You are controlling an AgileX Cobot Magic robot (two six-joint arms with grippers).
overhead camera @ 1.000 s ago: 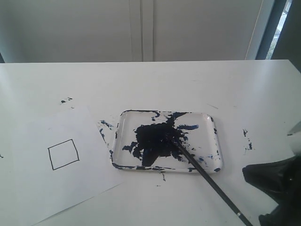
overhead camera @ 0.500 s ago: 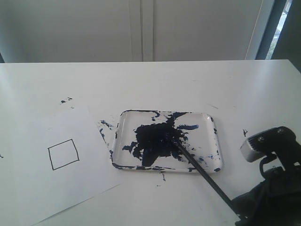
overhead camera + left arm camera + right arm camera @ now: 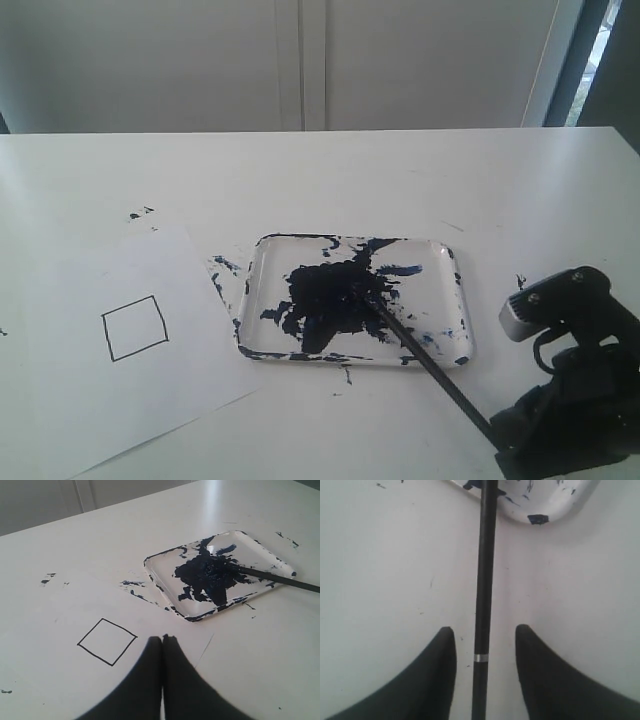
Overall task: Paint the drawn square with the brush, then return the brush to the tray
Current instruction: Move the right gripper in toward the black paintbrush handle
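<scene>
The drawn square is a blank black outline on white paper at the left. The tray, white with a dark paint pool, stands mid-table. The brush rests with its tip in the paint and its handle running over the tray's near rim onto the table. My right gripper is open with one finger on each side of the brush handle, touching neither side. My left gripper is shut and empty, pointing across the table towards the square and tray.
Dried paint specks mark the table left of the paper and right of the tray. A wall and a window frame stand behind the table's far edge. The right arm's camera housing sits at the lower right.
My right arm has come in from the lower right corner to the end of the brush handle, and its jaws now stand open around it. Brush, tray and paper have not moved.
</scene>
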